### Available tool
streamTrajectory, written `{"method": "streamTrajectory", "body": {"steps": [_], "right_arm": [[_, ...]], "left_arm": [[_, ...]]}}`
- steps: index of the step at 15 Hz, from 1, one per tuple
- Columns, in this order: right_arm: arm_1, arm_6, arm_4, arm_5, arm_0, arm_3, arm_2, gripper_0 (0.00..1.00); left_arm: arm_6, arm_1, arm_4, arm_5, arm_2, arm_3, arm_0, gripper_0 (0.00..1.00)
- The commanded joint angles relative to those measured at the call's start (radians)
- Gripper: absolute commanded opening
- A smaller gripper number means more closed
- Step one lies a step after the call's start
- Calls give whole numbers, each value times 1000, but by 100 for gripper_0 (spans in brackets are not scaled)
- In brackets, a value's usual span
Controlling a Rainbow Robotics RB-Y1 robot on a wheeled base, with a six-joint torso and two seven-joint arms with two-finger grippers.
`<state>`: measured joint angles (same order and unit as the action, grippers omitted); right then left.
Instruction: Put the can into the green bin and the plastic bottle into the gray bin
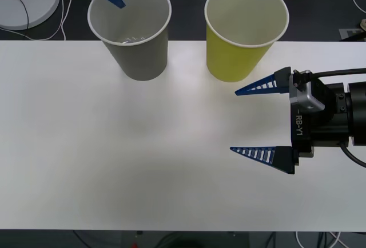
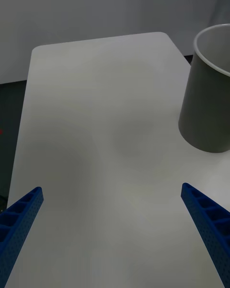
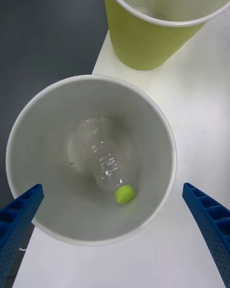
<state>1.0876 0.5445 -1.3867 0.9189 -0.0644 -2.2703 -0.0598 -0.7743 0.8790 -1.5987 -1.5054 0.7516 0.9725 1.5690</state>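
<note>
My left tool [image 3: 112, 230] hangs released over the gray bin [image 1: 140, 59] at 11 o'clock; the plastic bottle [image 3: 108, 165] lies inside it. My right tool [image 1: 262, 122], spread wide at 3 o'clock above the table [image 1: 114, 162], holds nothing, the green bin [image 1: 234, 59] at 1 o'clock.

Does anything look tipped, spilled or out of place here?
Nothing stands out. Gray bin and green bin stand upright; the bottle lies inside the gray bin. Both grippers, left and right, are open.
</note>
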Motion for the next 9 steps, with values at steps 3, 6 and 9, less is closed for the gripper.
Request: {"method": "streamTrajectory", "body": {"steps": [3,6,9], "right_arm": [[0,0,0,0,0,0,0,100],[0,0,0,0,0,0,0,100],[0,0,0,0,0,0,0,100]], "left_arm": [[3,149,128,48,0,179,-110,100],[13,245,227,79,-1,278,-178,100],[35,327,306,117,-1,367,-244,100]]}}
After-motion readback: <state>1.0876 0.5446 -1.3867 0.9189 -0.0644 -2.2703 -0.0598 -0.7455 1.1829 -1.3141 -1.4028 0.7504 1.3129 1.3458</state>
